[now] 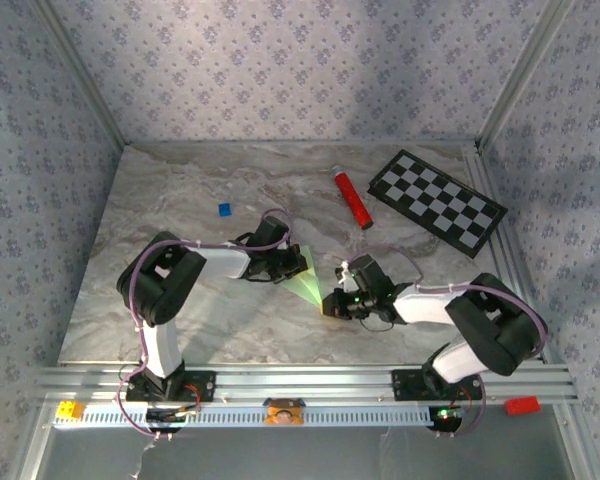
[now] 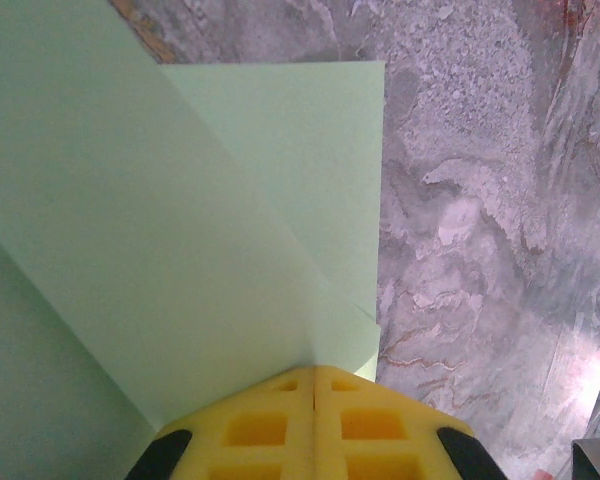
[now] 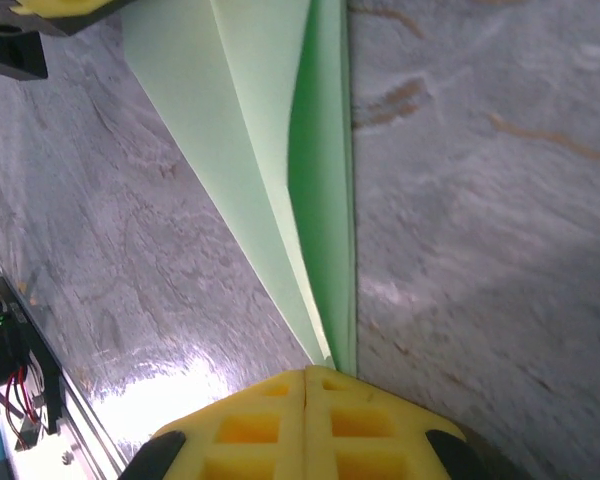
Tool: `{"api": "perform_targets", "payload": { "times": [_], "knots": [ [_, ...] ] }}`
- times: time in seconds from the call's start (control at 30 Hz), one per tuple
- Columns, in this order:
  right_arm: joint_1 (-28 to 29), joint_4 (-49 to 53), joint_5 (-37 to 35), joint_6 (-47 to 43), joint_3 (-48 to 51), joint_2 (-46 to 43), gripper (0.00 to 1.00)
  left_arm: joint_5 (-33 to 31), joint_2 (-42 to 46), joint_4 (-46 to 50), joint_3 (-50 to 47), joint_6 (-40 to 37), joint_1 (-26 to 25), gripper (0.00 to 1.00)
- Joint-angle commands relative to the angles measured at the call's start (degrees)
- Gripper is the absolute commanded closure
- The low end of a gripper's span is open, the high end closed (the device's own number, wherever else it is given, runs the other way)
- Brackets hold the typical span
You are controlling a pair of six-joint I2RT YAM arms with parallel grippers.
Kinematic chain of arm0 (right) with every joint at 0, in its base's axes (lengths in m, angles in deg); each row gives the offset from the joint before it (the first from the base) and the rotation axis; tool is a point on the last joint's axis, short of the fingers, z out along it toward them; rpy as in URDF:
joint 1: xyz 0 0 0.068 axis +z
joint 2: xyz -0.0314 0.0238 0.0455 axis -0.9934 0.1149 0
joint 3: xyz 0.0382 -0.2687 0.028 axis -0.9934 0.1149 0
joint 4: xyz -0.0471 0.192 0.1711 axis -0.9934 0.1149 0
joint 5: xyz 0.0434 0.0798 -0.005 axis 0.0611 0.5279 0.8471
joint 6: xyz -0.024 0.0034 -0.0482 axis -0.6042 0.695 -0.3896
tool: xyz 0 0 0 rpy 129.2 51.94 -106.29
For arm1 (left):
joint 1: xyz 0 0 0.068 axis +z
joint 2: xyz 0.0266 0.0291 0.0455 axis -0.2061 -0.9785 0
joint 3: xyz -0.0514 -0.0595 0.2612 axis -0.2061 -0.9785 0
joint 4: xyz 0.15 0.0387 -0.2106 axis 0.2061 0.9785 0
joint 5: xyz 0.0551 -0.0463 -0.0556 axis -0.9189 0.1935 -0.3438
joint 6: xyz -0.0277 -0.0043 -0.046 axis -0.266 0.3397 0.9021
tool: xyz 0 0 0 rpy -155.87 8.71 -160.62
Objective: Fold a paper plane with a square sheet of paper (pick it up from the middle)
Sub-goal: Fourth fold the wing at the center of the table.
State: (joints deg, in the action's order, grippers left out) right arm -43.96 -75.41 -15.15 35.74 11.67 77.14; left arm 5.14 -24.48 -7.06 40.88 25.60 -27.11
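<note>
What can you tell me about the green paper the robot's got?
The paper is thin, pale green and plain. It is folded into overlapping layers with sharp creases, wider toward the left gripper and narrowing to a point at the right gripper. Both grippers are shut on it, one at each end, so it stretches between them over the table. Whether it touches the table is unclear.

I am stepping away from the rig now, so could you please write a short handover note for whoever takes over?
Left gripper: shut on one end of the green paper.
Right gripper: shut on its pointed tip.
Paper: stretched between them, near the middle of the table.
Done: folded into a layered, tapering wedge.
Left: probably the final folds, then release.
</note>
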Motion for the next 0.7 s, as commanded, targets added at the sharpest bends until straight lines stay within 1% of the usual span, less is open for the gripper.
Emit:
{"api": "perform_targets", "payload": {
  "times": [0.0,0.13,0.2,0.27,0.33,0.43,0.57,0.67],
  "knots": [
    [-0.59,6.36,0.11,-1.16,0.72,-2.69,0.96,-2.26,-1.87,3.51,-0.46,-1.0,0.21,1.0],
    [-0.46,8.34,1.86,-2.28,-3.64,-8.61,0.96,-2.36,-1.47,3.24,-0.91,-1.02,0.16,1.0],
    [-0.36,11.0,0.22,-4.32,-6.76,-9.13,0.96,-2.35,-1.5,2.95,-0.99,-0.94,0.07,1.0],
    [-0.71,12.9,-0.34,-6.59,-10.56,-6.29,0.96,-2.3,-1.77,2.31,-1.17,-0.58,0.0,1.0],
    [-1.31,13.56,2.0,-6.79,-14.17,-1.53,0.95,-2.05,-2.09,2.03,-1.04,-0.36,-0.08,1.0],
    [-0.76,12.05,2.52,-5.73,-17.39,4.45,0.95,-2.14,-2.09,2.02,-1.01,-0.41,-0.18,1.0],
    [-0.57,11.6,-0.93,-4.36,-18.86,8.3,0.94,-2.1,-2.0,2.07,-1.01,-0.43,-0.15,1.0],
    [-0.68,11.41,-1.07,-4.68,-20.04,10.2,0.94,-2.09,-2.07,2.02,-1.13,-0.5,-0.16,1.0]
  ]
}}
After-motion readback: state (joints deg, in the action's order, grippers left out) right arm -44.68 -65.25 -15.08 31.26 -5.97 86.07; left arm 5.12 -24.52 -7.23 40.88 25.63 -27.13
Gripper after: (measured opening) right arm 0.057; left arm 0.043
